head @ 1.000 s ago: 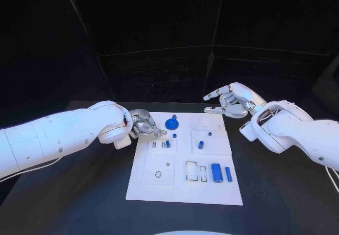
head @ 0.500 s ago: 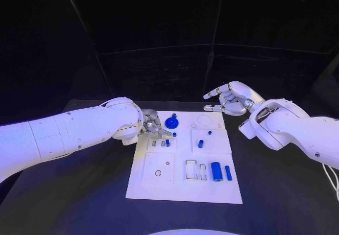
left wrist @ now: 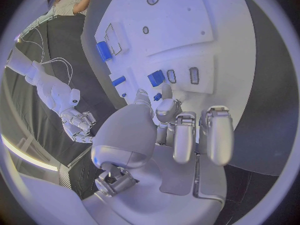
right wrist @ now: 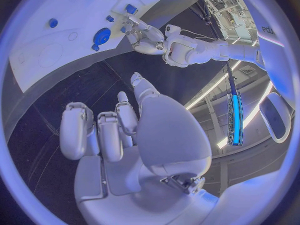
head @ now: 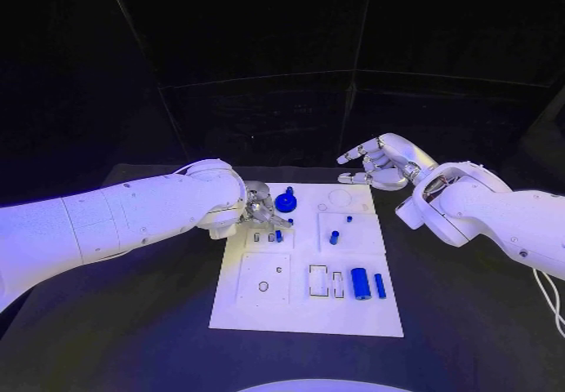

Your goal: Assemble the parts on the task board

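Fingertips of the left hand (head: 261, 214) sit low over the upper-left block of the task board (head: 304, 318), right by a small blue part (left wrist: 156, 78) beside two slots; whether they pinch it I cannot tell. Likely step: seating that part, which calls for a fine downward push. Right hand (head: 379, 166) hovers with fingers mostly curled and empty above the tabletop (head: 141, 327) behind the board
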